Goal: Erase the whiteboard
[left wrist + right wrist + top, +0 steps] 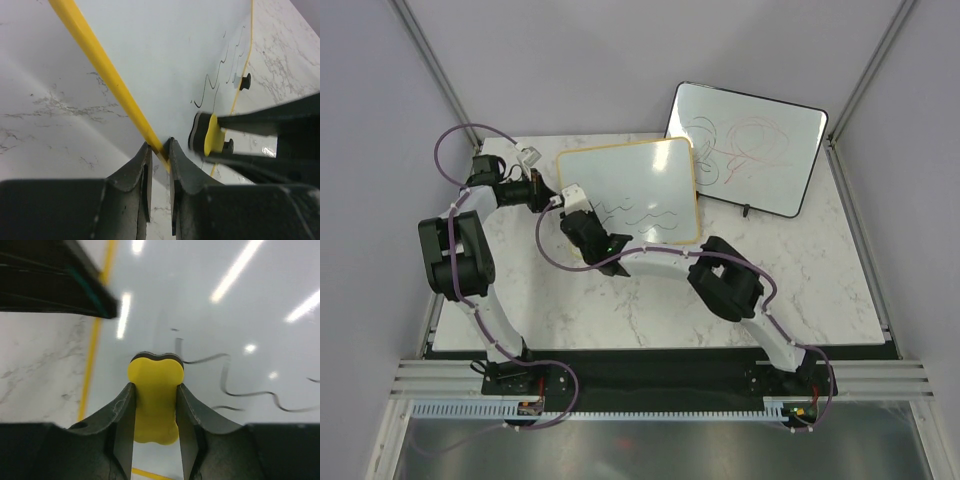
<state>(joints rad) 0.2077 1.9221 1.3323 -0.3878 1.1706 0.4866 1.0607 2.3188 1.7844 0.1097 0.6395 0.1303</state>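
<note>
Item: whiteboard (638, 180), tan-framed, lying on the marble tabletop (650, 305) at centre of the top view, with black wavy lines (642, 212) in its lower half.
Left tool (159, 143): clenched on the board's frame at its left edge.
Right tool (155, 385): grasping a yellow eraser (154, 371) (pad against the board, beside the lines).
Also: black-framed whiteboard (750, 140), scribbled, upper right.
</note>
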